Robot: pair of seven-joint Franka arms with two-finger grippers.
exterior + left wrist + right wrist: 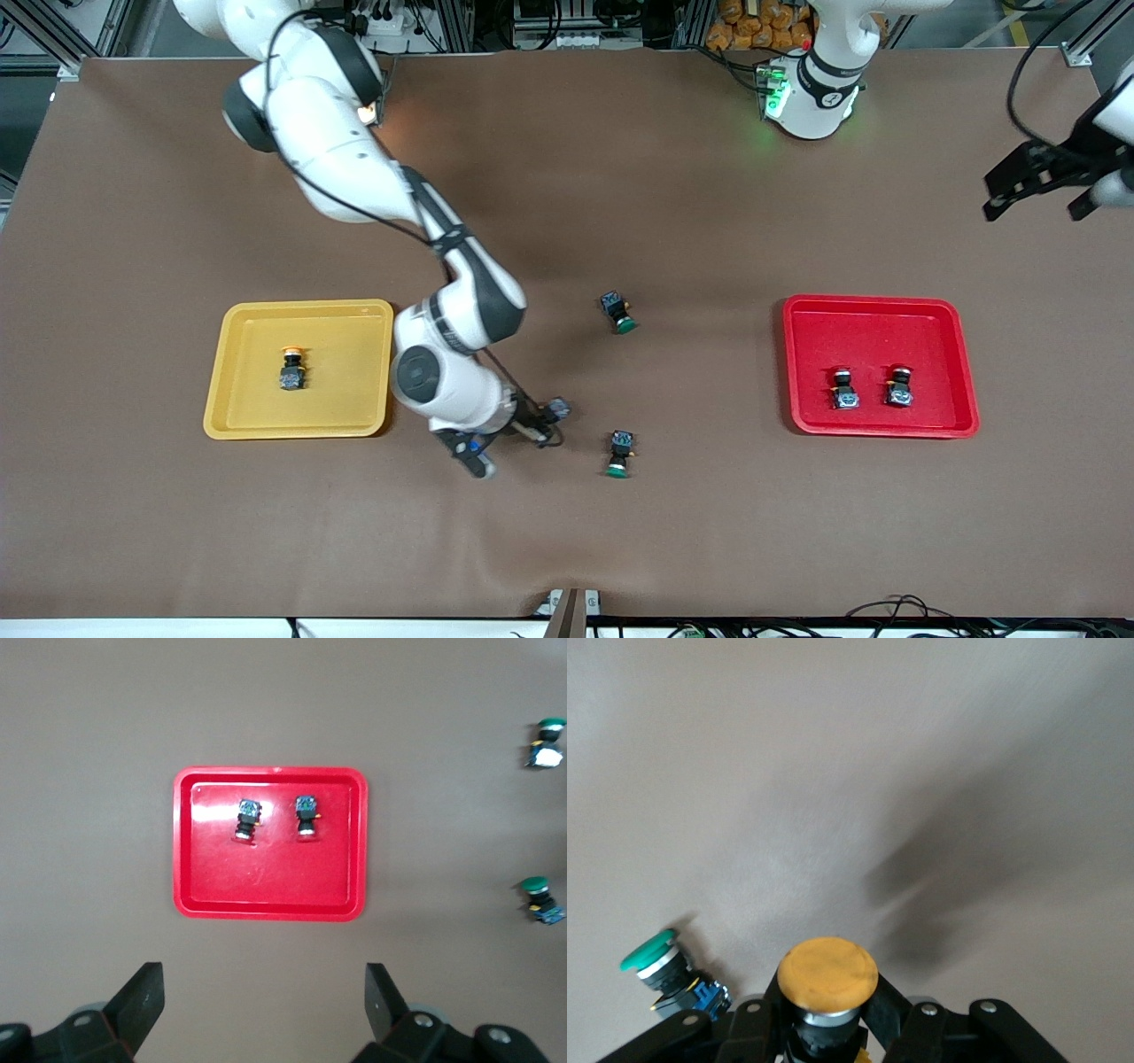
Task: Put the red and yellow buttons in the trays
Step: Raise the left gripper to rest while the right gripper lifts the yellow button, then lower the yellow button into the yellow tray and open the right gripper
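My right gripper (542, 429) is shut on a yellow button (558, 410), low over the table between the yellow tray (345, 354) and a green-capped switch (619, 454). The right wrist view shows its orange-yellow cap (828, 973) between my fingers. A second yellow button (292, 368) lies in the yellow tray. Two red buttons (844, 388) (899, 387) lie in the red tray (868, 332). My left gripper (1036, 197) is open and empty, high up by the left arm's end of the table. Its wrist view looks down on the red tray (266, 881) and both red buttons (248, 819) (306, 815).
Two green-capped switches lie mid-table: the one near my right gripper, also in the right wrist view (664, 966), and one (617, 312) farther from the front camera. Both show in the left wrist view (545, 742) (540, 897).
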